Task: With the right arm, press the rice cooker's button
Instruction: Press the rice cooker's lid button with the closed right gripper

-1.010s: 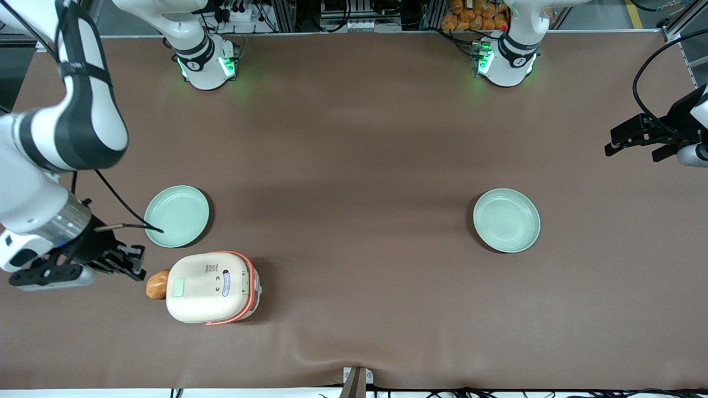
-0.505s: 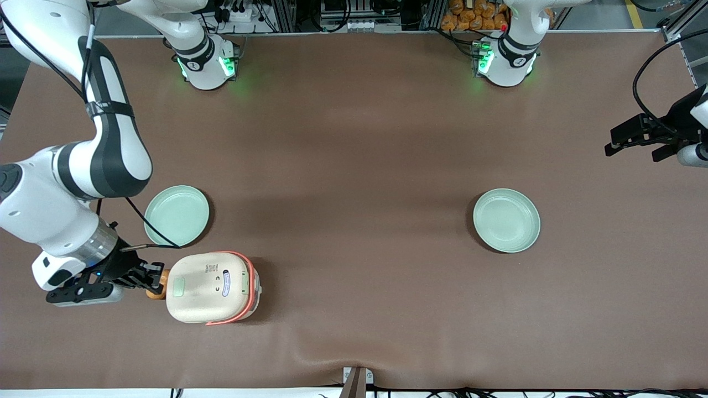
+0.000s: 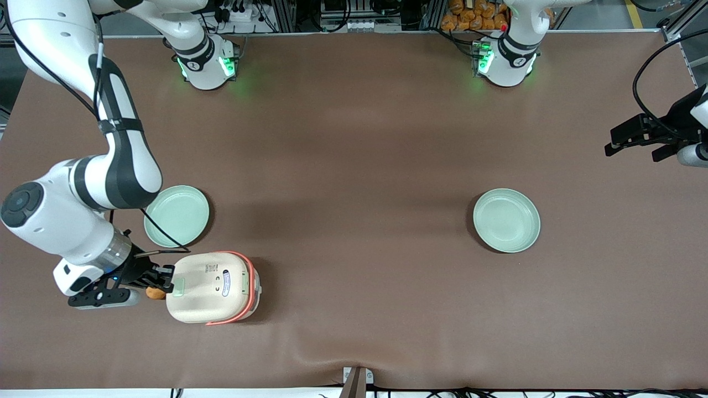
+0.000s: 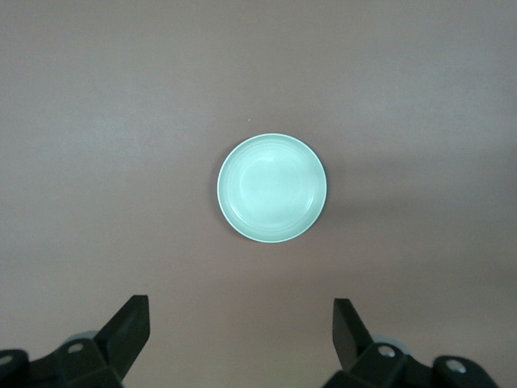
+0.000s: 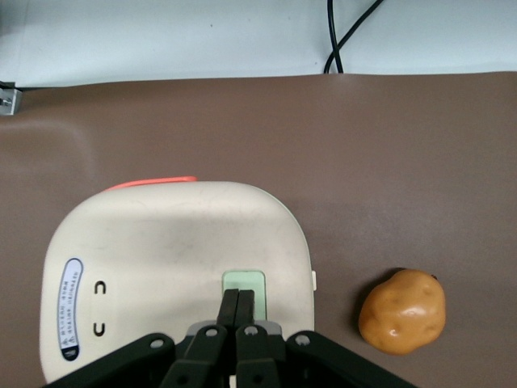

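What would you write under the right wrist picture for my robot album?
The shut gripper reaches the button on the rice cooker, with a potato lying beside it.

A broad desk [image 3: 359, 138] covered in a matte brown mat filled nearly the whole front view, its covering wrinkled slightly near the edge closest to the camera. Along the farthest edge ran a metal frame rack [image 3: 343, 14] crowded with cables and equipment, and a small grey bracket [image 3: 357, 378] sat at the near edge. Even overhead light left soft shadows on the mat.
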